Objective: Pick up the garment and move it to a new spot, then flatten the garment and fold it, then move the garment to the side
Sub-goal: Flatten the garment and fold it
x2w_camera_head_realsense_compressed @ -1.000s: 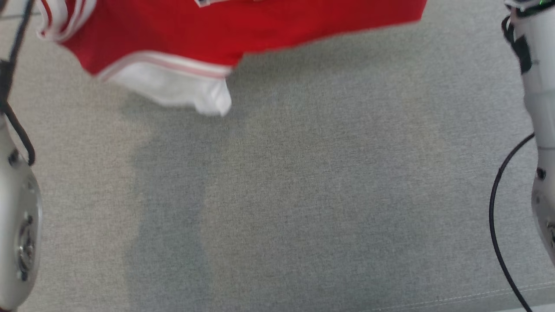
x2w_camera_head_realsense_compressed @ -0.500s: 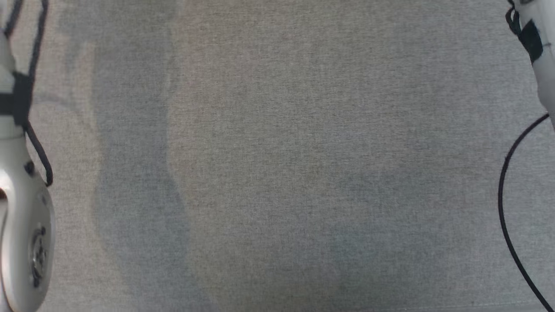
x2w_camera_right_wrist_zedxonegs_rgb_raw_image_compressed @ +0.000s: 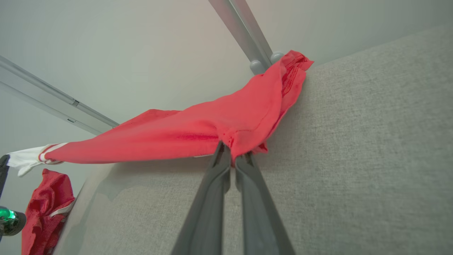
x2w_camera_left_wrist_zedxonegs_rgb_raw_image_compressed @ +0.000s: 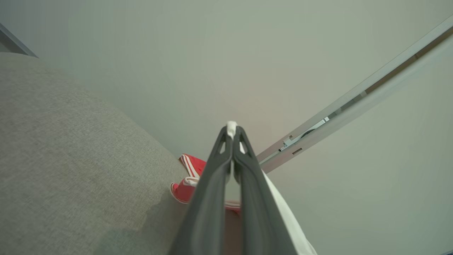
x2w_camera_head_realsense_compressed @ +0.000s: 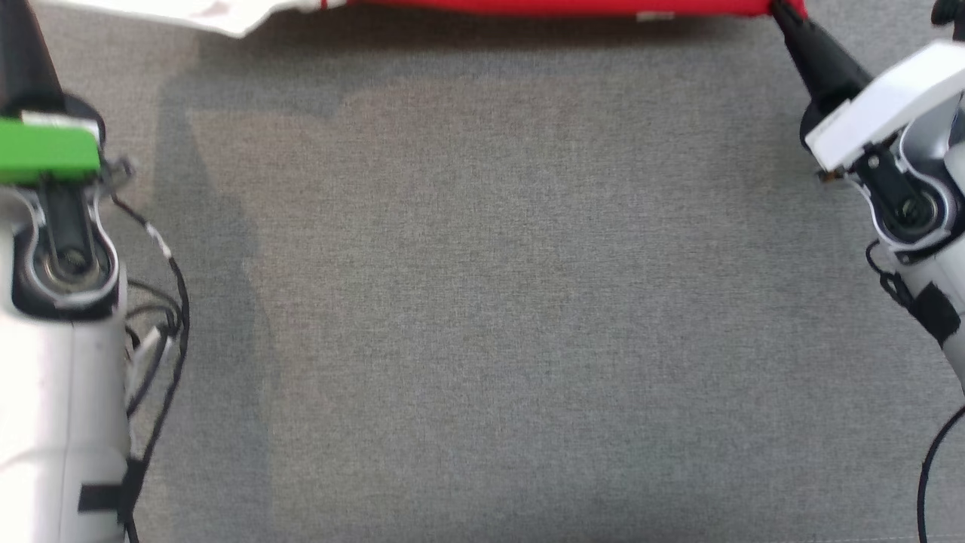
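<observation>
The garment [x2w_camera_head_realsense_compressed: 543,6] is red with white trim and stretches as a taut strip along the top edge of the head view. My right gripper [x2w_camera_head_realsense_compressed: 784,13] is shut on its red right corner. In the right wrist view the garment [x2w_camera_right_wrist_zedxonegs_rgb_raw_image_compressed: 184,131] spans from my right gripper [x2w_camera_right_wrist_zedxonegs_rgb_raw_image_compressed: 231,152] leftward to a white sleeve end. Another red garment lies below that sleeve. My left gripper [x2w_camera_left_wrist_zedxonegs_rgb_raw_image_compressed: 231,131] is shut, with a bit of white cloth pinched at its tips. Red and white fabric of the garment [x2w_camera_left_wrist_zedxonegs_rgb_raw_image_compressed: 187,186] hangs under its fingers.
The grey fabric surface [x2w_camera_head_realsense_compressed: 482,302] spreads below the held garment. Black cables [x2w_camera_head_realsense_compressed: 170,302] loop beside my left forearm. A pale wall with a metal rail [x2w_camera_left_wrist_zedxonegs_rgb_raw_image_compressed: 354,95] stands behind the surface's far edge, and the rail [x2w_camera_right_wrist_zedxonegs_rgb_raw_image_compressed: 240,24] shows again above the garment.
The head view has shifted. The garment hung higher a second ago, left the view, and now spans taut along the top edge. Both wrists have come into view.
</observation>
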You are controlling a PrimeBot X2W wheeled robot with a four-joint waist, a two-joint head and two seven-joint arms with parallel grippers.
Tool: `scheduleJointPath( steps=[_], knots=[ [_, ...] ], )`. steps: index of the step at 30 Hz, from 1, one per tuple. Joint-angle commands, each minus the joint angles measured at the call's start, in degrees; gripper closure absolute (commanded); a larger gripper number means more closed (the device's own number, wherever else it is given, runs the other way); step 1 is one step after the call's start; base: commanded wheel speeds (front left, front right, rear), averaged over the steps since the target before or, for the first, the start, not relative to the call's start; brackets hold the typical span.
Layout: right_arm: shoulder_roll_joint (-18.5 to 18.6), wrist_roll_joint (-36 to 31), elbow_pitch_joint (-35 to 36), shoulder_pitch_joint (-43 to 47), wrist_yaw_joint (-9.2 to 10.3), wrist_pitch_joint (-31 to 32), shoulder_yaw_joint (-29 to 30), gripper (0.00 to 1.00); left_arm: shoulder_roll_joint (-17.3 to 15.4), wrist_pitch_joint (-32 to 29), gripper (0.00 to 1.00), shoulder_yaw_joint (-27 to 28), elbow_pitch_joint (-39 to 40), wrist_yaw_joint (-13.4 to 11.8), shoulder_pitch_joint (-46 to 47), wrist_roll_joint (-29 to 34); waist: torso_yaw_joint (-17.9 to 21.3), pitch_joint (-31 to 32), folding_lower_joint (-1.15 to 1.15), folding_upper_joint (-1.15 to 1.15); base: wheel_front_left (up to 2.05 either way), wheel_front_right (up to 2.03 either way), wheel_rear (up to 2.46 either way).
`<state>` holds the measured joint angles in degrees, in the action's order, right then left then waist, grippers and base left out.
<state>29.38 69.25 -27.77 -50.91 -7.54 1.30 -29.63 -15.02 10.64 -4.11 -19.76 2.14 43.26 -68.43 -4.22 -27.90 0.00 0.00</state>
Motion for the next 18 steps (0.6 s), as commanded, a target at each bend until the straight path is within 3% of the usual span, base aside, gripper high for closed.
scheduleJointPath(
  steps=[1,4,7,18],
  knots=[
    [1.32,1.32,0.97,2.58,0.1,-0.05,0.16,1.0,-0.76,0.02,1.0,0.62,1.81,-1.18,-3.87,-0.32,1.76,5.13,0.0,0.0,0.0,0.0,0.0],
    [3.58,4.65,4.54,9.77,0.11,-0.13,-0.39,1.0,-0.37,-0.15,1.0,1.3,8.01,-4.12,-15.55,-1.24,2.07,7.48,0.0,0.0,0.0,0.0,0.0],
    [5.04,6.43,7.19,14.53,0.1,-0.69,-0.87,1.0,0.25,0.16,1.0,1.47,12.03,-5.46,-22.87,-1.63,2.03,9.04,0.0,0.0,0.0,0.0,0.0],
    [12.04,10.4,18.3,33.11,0.11,-4.23,-0.3,1.0,2.07,0.4,1.0,2.76,26.87,-11.06,-42.52,-2.92,0.97,14.27,0.0,0.0,0.0,0.0,0.0]
  ],
)
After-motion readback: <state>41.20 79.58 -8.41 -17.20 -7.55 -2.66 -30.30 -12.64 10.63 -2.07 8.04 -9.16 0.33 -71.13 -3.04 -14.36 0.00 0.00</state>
